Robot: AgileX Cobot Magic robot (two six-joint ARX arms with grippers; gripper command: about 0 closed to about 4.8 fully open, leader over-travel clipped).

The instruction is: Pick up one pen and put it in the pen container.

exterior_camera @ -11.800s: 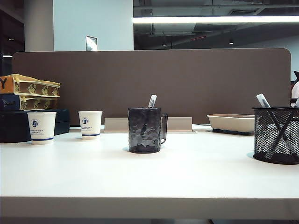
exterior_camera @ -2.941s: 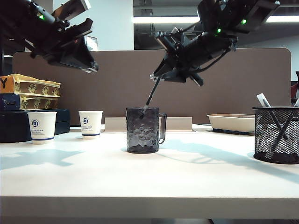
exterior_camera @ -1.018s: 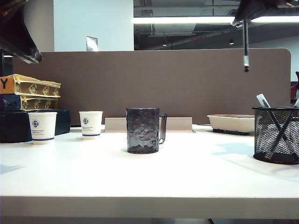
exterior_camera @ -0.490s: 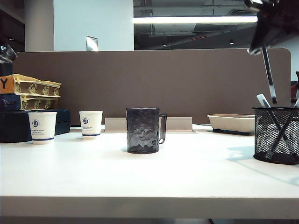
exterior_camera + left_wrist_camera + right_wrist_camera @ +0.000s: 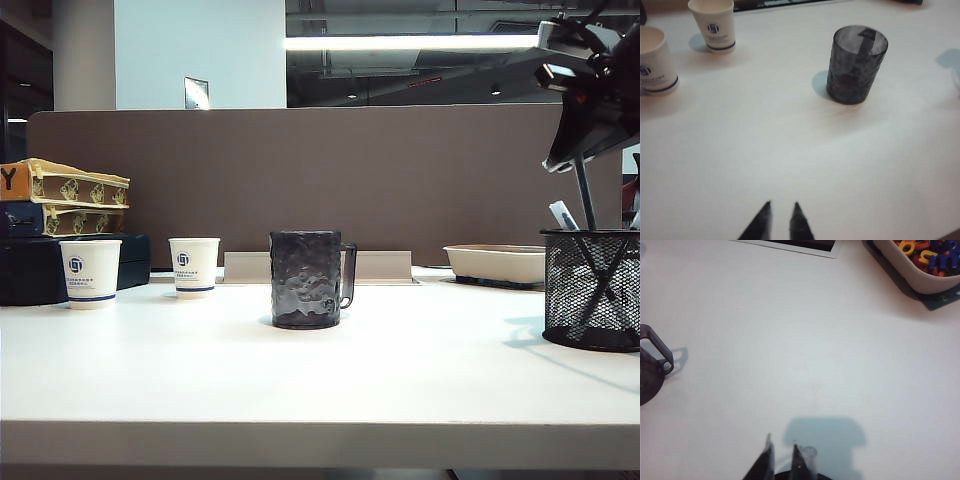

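In the exterior view my right gripper hangs at the far right, above the pen container, a black wire-mesh cup. It is shut on the pen, a slim dark stick. The pen hangs down from the gripper, and its lower end passes below the cup's rim. Another pen with a whitish end leans inside the cup. In the right wrist view the right gripper has narrowly parted tips over the cup's dark rim. My left gripper is open and empty above bare table; the exterior view does not show it.
A dark dimpled mug with a handle stands mid-table, also seen as the mug. Two white paper cups stand at the left, with stacked boxes behind them. A beige tray of coloured pieces lies near the brown partition.
My right gripper has come down and moved right with the pen, whose lower end is now inside the mesh cup. The left arm has drawn out of the exterior view.
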